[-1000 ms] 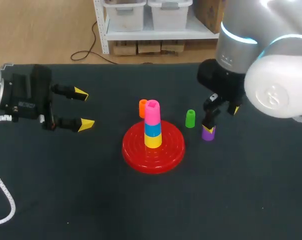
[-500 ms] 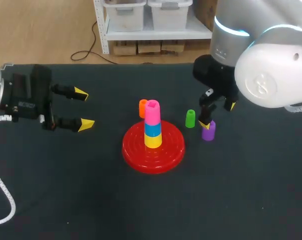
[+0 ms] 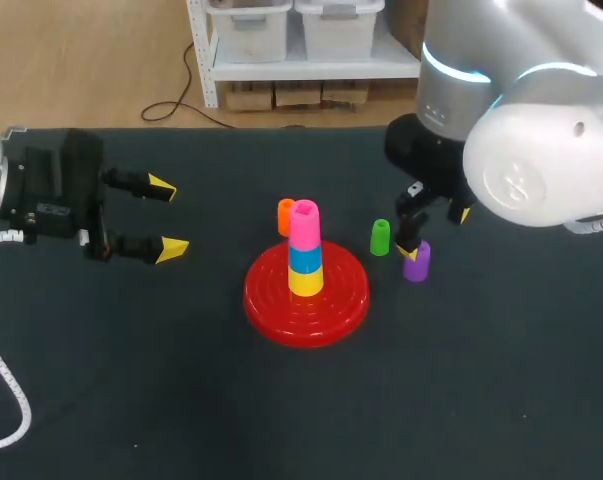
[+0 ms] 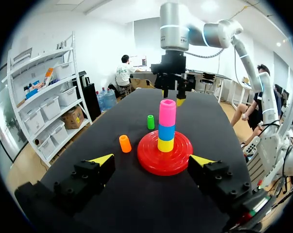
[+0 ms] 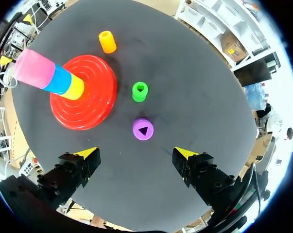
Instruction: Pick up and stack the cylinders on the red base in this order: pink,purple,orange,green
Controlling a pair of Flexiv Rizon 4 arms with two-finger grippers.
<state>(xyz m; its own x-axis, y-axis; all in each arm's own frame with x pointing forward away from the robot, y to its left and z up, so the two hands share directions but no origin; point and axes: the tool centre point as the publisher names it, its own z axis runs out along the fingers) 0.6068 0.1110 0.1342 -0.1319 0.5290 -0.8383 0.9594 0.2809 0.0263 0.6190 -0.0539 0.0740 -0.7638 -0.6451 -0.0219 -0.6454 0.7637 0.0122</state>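
The purple cylinder [image 5: 143, 129], a short plastic piece with a triangular hole in its top, stands upright on the black table [image 3: 181, 380]. It is just ahead of the right gripper [image 5: 136, 153] and in line with the gap between its fingers. That gripper's two yellow-tipped fingers are spread wide and hold nothing; the right wrist view shows bare table on both sides between them and the cylinder.

In the head view the right gripper [image 3: 436, 230] hangs over the purple cylinder [image 3: 415, 262], which lies apart from the base, off to its right. Just beyond the purple piece stands the green cylinder [image 5: 140, 91], upright, with a heart-shaped hole in its top.

Farther out is the round, ridged red base [image 5: 88, 104]. It carries a stack of three: a yellow cylinder [image 5: 74, 87] at the bottom, a blue cylinder [image 5: 59, 80] on it and the pink cylinder [image 5: 34, 68] on top. The orange cylinder [image 5: 107, 41] stands on the table near the base's far rim.

The left gripper [image 3: 168, 218] is well off to the left of the base, slanting down above the table. Its fingers are wide apart and empty, and they point toward the stack.
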